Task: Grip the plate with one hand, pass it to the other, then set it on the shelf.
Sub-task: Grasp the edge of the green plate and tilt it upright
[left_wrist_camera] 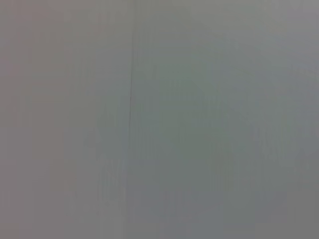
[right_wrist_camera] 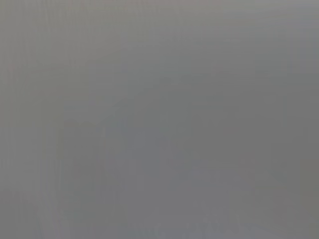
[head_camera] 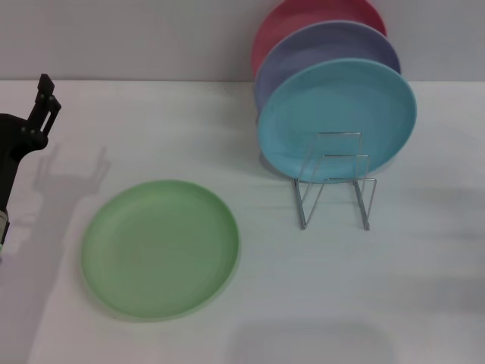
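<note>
The plate (head_camera: 160, 248) lies flat on the table (head_camera: 424, 288), left of the shelf (head_camera: 336, 182), apart from it. The left gripper (head_camera: 44, 106) hangs at the table's left edge, partly cut off; its grip state perhaps unreadable. Both wrist views show only blank grey.

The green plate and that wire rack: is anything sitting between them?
No. In the head view the stretch of white table between the green plate and the wire rack is bare. The turquoise, lavender and red plates stand in the rack itself.

No readable text, label or number anywhere.
</note>
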### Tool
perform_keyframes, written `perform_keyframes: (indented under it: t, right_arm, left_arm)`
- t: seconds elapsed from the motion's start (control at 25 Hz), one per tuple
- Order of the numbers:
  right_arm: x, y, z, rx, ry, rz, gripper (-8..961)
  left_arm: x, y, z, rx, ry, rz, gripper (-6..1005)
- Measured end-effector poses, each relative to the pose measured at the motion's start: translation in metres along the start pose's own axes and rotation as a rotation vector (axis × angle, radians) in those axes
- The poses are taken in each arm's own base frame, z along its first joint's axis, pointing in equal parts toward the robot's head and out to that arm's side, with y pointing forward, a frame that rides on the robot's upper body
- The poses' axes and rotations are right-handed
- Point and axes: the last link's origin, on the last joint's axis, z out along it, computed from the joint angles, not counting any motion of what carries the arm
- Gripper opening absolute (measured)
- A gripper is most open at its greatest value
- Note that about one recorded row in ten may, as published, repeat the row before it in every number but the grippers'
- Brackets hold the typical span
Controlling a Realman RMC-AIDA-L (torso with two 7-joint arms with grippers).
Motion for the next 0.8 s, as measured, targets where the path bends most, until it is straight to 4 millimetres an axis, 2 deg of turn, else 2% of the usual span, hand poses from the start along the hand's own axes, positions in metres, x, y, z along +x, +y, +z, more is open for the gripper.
perform_keyframes:
  t: [0.4, 0.56, 0.72, 0.8]
  right_arm:
    - [0.000, -0.001, -0.001, 0.002, 0.002, -0.001, 646]
    - [0.000, -0.001, -0.001, 0.002, 0.002, -0.001, 646]
    - [0.000, -0.001, -0.001, 0.001, 0.001, -0.001, 646]
    - [0.000, 0.000, -0.001, -0.001, 0.000, -0.001, 646]
  left_arm:
    - [0.004, -0.003, -0.001, 0.025, 0.026, 0.124, 828]
    - [0.004, -0.010, -0.001, 0.071, 0.017, 0.168, 828]
    - [-0.004, -0.020, 0.006, 0.138, -0.055, 0.138, 828]
    - [-0.016, -0.026, 0.016, 0.186, -0.165, 0.086, 828]
